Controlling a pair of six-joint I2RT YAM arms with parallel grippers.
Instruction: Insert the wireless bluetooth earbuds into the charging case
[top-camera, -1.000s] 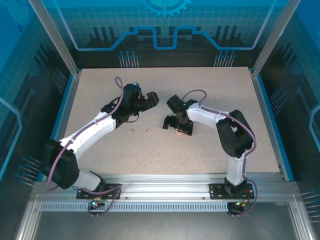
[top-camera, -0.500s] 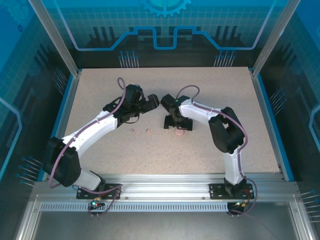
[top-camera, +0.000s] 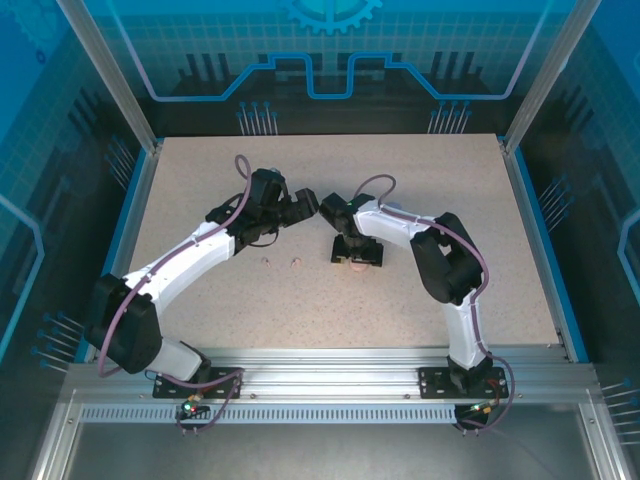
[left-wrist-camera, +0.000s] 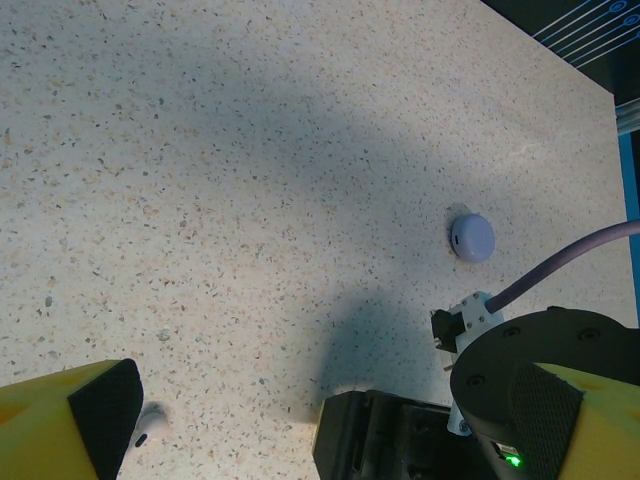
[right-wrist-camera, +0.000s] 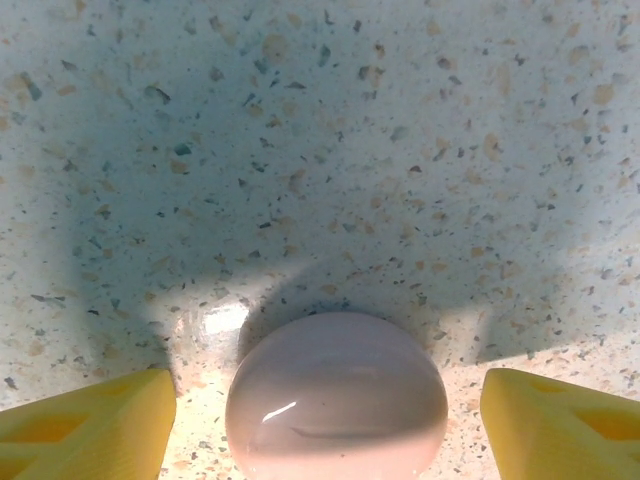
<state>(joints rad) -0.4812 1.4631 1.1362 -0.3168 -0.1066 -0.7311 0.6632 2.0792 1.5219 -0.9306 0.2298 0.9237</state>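
Note:
A closed, pale pink round charging case lies on the speckled table. My right gripper is open and straddles it, with a gap between the case and each yellow finger. From above, the right gripper points down over the pink case. Two tiny pale pink earbuds lie to its left. My left gripper hovers wide open and holds nothing. In the left wrist view, one pale earbud lies by the left gripper's left finger. A closed light purple round case rests farther off.
The right arm's black wrist and its cable sit close under the left gripper. Blue rails edge the table on both sides. Open tabletop lies in front of the earbuds.
My right gripper has swung left and settled lower over the pink case, and its jaws have narrowed. The left gripper has shifted slightly right and stayed open.

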